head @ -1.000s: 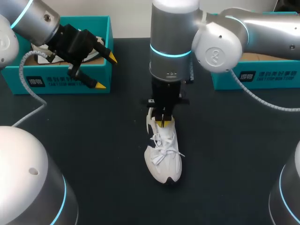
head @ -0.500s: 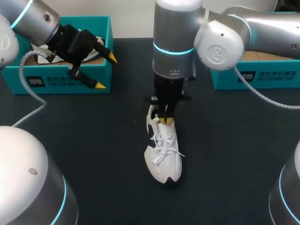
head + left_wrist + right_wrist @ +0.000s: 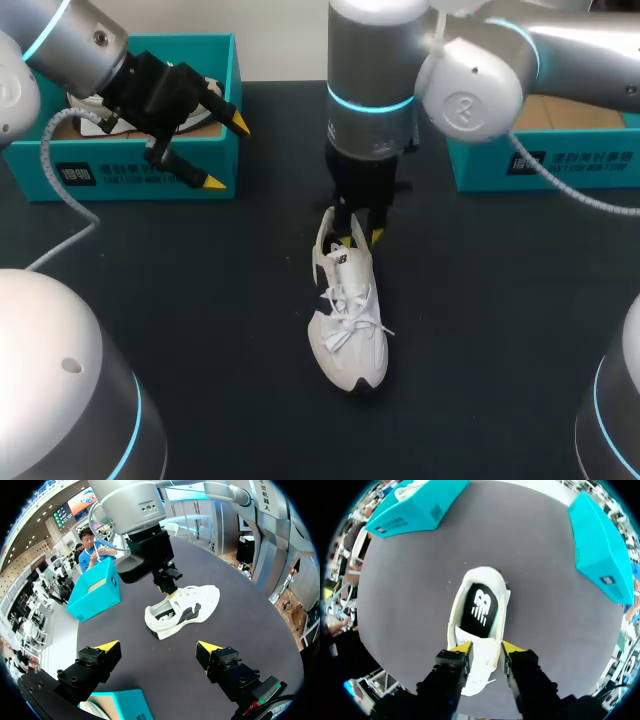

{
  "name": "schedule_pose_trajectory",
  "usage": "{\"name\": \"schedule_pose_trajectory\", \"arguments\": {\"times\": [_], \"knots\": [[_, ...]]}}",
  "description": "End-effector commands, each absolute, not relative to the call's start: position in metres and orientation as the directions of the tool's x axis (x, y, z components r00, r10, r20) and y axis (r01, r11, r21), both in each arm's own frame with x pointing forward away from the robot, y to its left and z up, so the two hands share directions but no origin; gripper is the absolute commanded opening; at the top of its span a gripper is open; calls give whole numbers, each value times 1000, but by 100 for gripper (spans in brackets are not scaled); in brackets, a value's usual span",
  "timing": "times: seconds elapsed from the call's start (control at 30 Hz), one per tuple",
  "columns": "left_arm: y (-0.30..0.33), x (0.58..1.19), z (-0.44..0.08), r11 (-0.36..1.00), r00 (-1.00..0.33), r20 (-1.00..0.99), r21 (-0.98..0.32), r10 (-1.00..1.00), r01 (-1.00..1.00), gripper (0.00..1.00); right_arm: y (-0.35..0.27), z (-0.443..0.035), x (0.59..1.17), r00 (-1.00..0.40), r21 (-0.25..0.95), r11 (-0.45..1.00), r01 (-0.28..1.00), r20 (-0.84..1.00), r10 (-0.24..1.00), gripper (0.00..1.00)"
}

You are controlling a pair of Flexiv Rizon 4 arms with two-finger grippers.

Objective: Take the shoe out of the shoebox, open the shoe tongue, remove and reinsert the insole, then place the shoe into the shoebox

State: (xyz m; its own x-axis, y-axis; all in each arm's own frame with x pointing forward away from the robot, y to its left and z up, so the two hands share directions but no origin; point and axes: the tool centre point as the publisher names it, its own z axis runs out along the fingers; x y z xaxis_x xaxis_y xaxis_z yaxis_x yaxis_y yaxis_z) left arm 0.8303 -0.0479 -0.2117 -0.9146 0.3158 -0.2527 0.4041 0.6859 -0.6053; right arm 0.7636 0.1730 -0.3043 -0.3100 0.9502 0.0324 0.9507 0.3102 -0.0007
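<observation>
A white shoe (image 3: 347, 325) lies on the dark table, toe toward me, its tongue (image 3: 333, 262) pulled up and the black insole (image 3: 479, 607) showing in the opening. My right gripper (image 3: 361, 238) hangs straight down over the heel end, open, with its yellow fingertips (image 3: 465, 648) a little apart on either side of the tongue (image 3: 484, 656). In the left wrist view the shoe (image 3: 185, 609) is ahead on its sole, with the right gripper (image 3: 166, 586) above it. My left gripper (image 3: 225, 152) is wide open and empty beside the left teal shoebox (image 3: 130, 172).
A second teal shoebox (image 3: 560, 160) stands at the back right, partly behind my right arm. The left box holds something white (image 3: 90, 115). In the right wrist view both boxes (image 3: 415, 510) (image 3: 600, 545) lie well beyond the shoe.
My right gripper has risen a little and drawn back toward the heel. Its fingers, shut on the tongue before, now stand apart. The left arm has not moved.
</observation>
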Motion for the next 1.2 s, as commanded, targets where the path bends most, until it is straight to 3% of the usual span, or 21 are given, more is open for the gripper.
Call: {"name": "schedule_pose_trajectory", "arguments": {"times": [0.03, 0.07, 0.5, 0.57, 0.8, 1.2], "knots": [[-48, 830, -212, 687, -914, -253, -604, 316, 404, 100, 176, -282, 771, -758, 135, 767, 628, -117, 641, 82], [-48, 830, -212, 687, -914, -253, -604, 316, 404, 100, 176, -282, 771, -758, 135, 767, 628, -117, 641, 100], [-48, 830, -212, 687, -914, -253, -604, 316, 404, 100, 176, -282, 771, -758, 135, 767, 628, -117, 641, 100], [-48, 830, -212, 687, -914, -253, -604, 316, 404, 100, 182, -289, 776, -835, 44, 841, 539, -101, 541, 100], [-48, 830, -212, 687, -914, -253, -604, 316, 404, 100, 187, -300, 804, -930, 9, 935, 353, -106, 352, 100], [-48, 830, -212, 687, -914, -253, -604, 316, 404, 100, 193, -338, 834, -961, 12, 970, 243, -135, 243, 100]]}}
